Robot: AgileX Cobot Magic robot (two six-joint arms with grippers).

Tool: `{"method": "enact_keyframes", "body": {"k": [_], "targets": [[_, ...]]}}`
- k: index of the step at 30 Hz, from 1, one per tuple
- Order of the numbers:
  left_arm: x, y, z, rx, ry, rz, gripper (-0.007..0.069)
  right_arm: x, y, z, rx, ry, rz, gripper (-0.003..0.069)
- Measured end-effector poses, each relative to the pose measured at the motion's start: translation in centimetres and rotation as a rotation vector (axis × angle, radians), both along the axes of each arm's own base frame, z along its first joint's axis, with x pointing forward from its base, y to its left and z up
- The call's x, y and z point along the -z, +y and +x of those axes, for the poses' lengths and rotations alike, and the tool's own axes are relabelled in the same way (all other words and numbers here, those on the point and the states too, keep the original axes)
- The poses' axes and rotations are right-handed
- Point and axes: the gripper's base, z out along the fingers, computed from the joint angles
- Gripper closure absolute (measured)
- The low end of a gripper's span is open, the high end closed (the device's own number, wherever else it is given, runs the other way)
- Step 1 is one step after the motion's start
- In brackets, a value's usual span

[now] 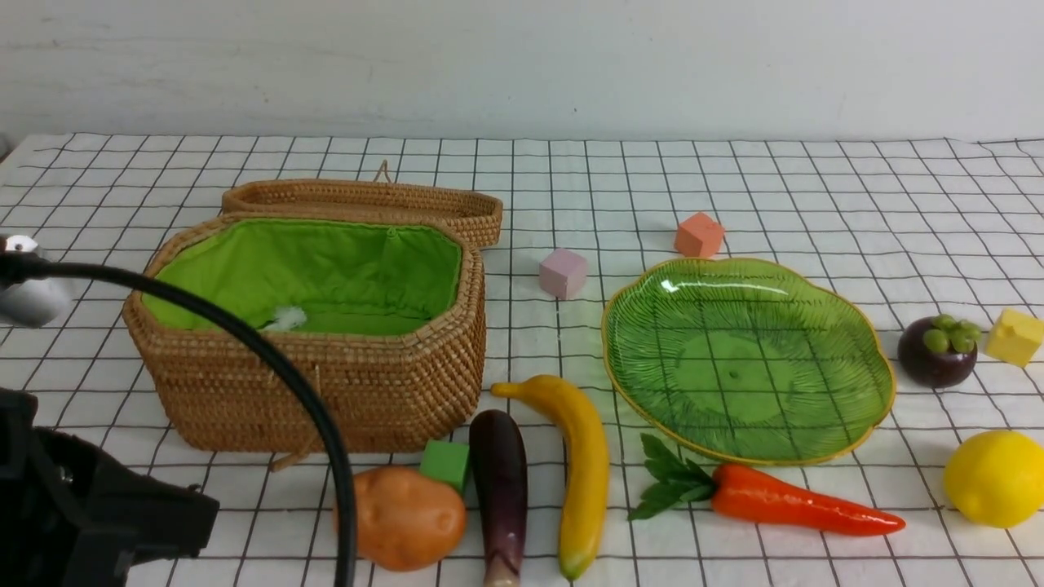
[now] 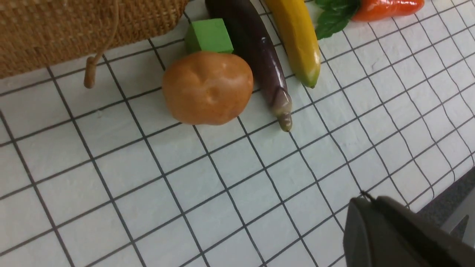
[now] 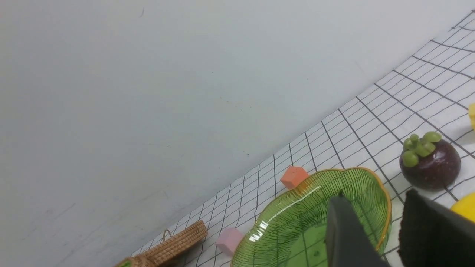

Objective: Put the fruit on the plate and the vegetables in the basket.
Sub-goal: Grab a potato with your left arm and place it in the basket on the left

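The open wicker basket with green lining stands at the left, and the green leaf plate at the right is empty. The potato, eggplant, banana and carrot lie along the front. The mangosteen and lemon sit right of the plate. My left gripper is shut and empty, hovering over bare cloth short of the potato. My right gripper is open and empty, in front of the plate.
A green cube touches the potato and eggplant. A pink cube and an orange cube lie behind the plate, and a yellow cube sits beside the mangosteen. My left arm's black cable crosses the basket's front.
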Motion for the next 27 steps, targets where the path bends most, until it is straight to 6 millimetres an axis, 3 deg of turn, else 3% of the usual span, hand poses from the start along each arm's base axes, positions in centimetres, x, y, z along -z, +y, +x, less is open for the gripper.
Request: {"method": "enact_keyframes", "body": {"k": [5,8,10,14,15,17,18,22,23,27], "targets": [[-0.1,0.0,0.1,-0.007,-0.016,-0.001,0.0638,-0.1,0.0,0.0,-0.014,0.003,0.070,0.0427],[0.0,-0.1,0.3,0.001,-0.013,0.003,0.0638,-0.9,0.4,-0.2,-0.065,0.111,0.064,0.0468],[0.1,-0.3,0.4,0.015,-0.011,0.007,0.0638,-2.4,0.6,-0.4,-0.107,0.148,0.031,0.0491],[1.1,-2.1,1.0,0.175,0.025,0.092,0.0638,-8.3,1.8,-0.6,-0.337,0.358,-0.259,0.0575],[1.2,-2.3,1.1,0.192,0.028,0.102,0.0638,-8.5,2.0,-0.4,-0.352,0.379,-0.276,0.0577],[1.7,-3.7,1.5,0.305,0.062,0.177,0.0638,-11.6,2.9,-0.8,-0.544,0.498,-0.457,0.0599],[1.8,-4.1,1.7,0.335,0.066,0.199,0.0638,-12.3,3.3,-0.9,-0.615,0.557,-0.511,0.0602],[1.6,-5.4,2.5,0.431,0.043,0.278,0.0638,-15.2,4.4,-1.9,-0.853,0.599,-0.671,0.0604],[1.2,-5.6,3.0,0.476,0.015,0.322,0.0638,-16.5,4.6,-2.6,-0.956,0.571,-0.723,0.0604],[1.0,-6.1,4.9,0.599,-0.021,0.444,0.0638,-18.5,4.7,-3.9,-1.104,0.454,-0.785,0.0603]]}}
